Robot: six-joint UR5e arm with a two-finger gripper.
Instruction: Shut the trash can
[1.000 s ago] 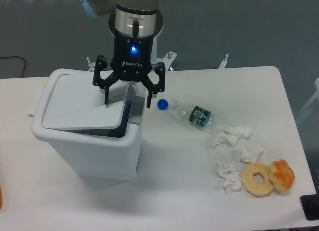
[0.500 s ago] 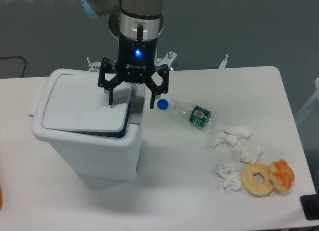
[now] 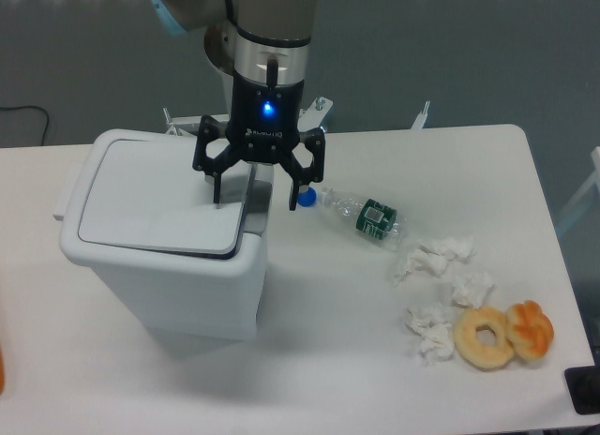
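Note:
The trash can [image 3: 178,285] is a large white bin on the left of the table. Its flat white lid [image 3: 159,196] lies nearly level in the rim, with a thin dark gap along its right and front edges. My gripper [image 3: 255,201] is open and empty, hanging over the bin's right rim. Its left fingertip [image 3: 217,197] sits at the lid's right edge and its right fingertip [image 3: 292,203] hangs just past the bin's side.
A clear plastic bottle [image 3: 356,213] with a blue cap and green label lies right of the bin. Several crumpled tissues [image 3: 436,262] lie further right, with a bagel [image 3: 484,337] and a pastry [image 3: 531,330] near the front right corner.
My gripper has moved right and a little down, staying open. The lid's right edge has dropped and the dark gap has shrunk to a thin line.

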